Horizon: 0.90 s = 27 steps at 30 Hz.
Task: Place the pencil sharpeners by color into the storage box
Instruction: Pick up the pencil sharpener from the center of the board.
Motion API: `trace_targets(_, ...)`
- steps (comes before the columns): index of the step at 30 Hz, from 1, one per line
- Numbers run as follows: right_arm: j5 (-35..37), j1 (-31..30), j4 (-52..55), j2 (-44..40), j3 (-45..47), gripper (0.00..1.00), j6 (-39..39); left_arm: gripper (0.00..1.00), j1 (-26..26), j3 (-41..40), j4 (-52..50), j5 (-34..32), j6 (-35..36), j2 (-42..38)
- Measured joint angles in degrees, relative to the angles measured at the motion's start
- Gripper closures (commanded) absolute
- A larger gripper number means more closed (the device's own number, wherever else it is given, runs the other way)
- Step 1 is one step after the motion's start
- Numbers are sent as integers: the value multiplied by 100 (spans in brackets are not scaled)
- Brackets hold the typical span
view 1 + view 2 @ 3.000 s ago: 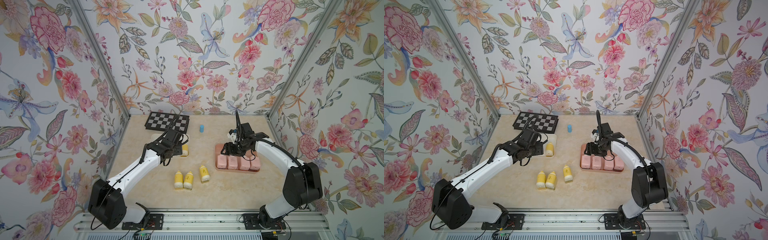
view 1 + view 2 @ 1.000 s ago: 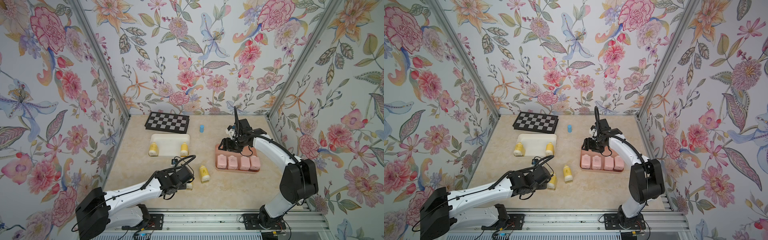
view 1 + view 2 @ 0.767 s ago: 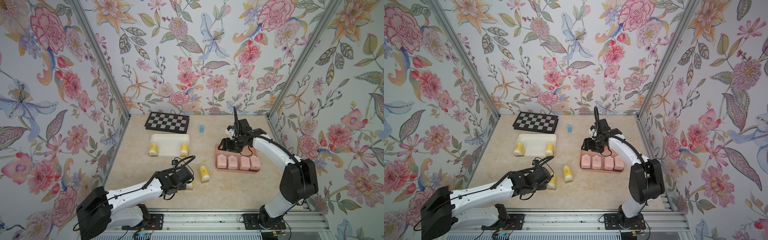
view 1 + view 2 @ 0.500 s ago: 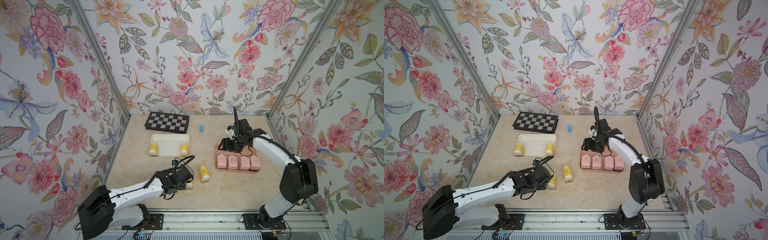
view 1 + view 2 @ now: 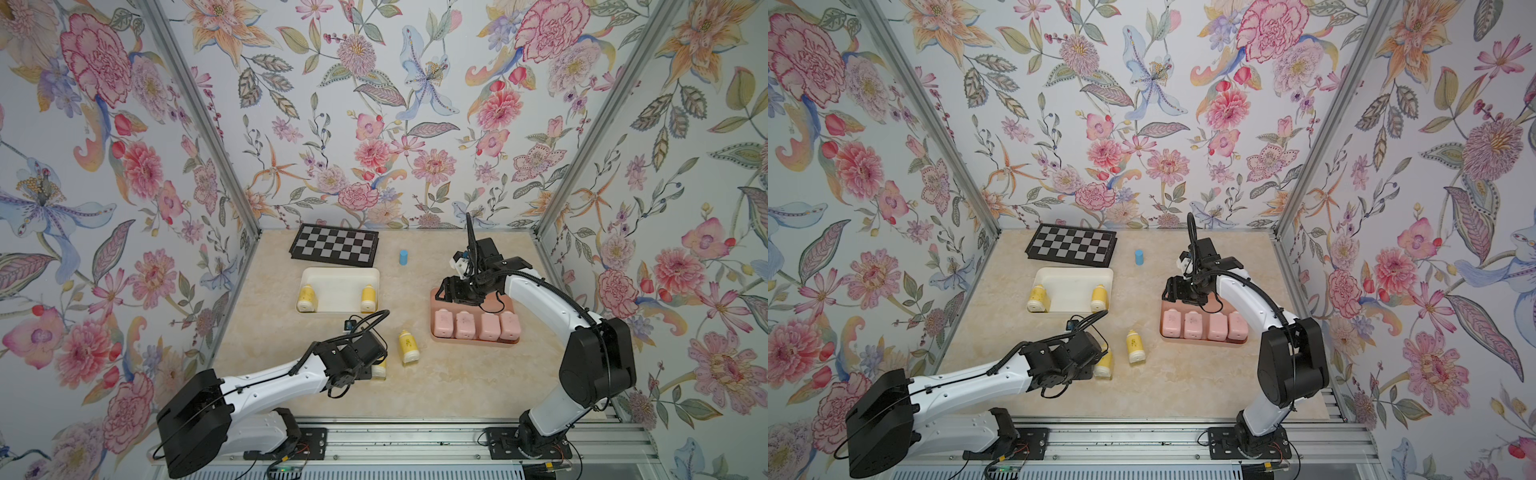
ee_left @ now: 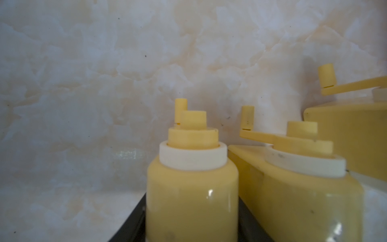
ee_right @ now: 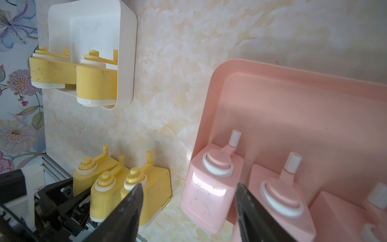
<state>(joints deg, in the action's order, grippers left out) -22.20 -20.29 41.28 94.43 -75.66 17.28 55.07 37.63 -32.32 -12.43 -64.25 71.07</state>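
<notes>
Two yellow pencil sharpeners point(image 5: 306, 297) stand in the white storage box point(image 5: 338, 274). Several pink ones point(image 5: 476, 325) line the front of the pink box point(image 5: 473, 341). At the front, my left gripper point(image 6: 191, 222) is shut on a yellow sharpener point(image 6: 191, 188), which my wrist hides in both top views. A second yellow one point(image 5: 379, 370) stands right beside it and a third point(image 5: 408, 351) a little apart. My right gripper point(image 7: 188, 185) hangs open over the pink box's back left corner, holding nothing.
A small blue cylinder point(image 5: 402, 257) stands at the back centre, and a checkerboard point(image 5: 335, 250) lies behind the white box. Floral walls close in the left, back and right sides. The metal rail point(image 5: 395, 432) runs along the front edge.
My left arm came from the white box, now holding a second yellow sharpener, to the front. In the last second its jaws shut on a yellow sharpener. The right arm has hardly moved.
</notes>
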Motion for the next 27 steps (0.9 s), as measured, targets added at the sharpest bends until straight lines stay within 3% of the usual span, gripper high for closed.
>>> trace_targets(7,-15,-20,0,-2,0,29,0,58,-7,0,-214,-2,-4,-118)
trace_targets(17,-39,-66,0,-2,0,29,-61,59,-57,195,-1060,-219,-72,-1019)
trace_targets(27,-42,-129,0,-2,0,29,-87,59,-522,356,-1567,-304,48,-1373)
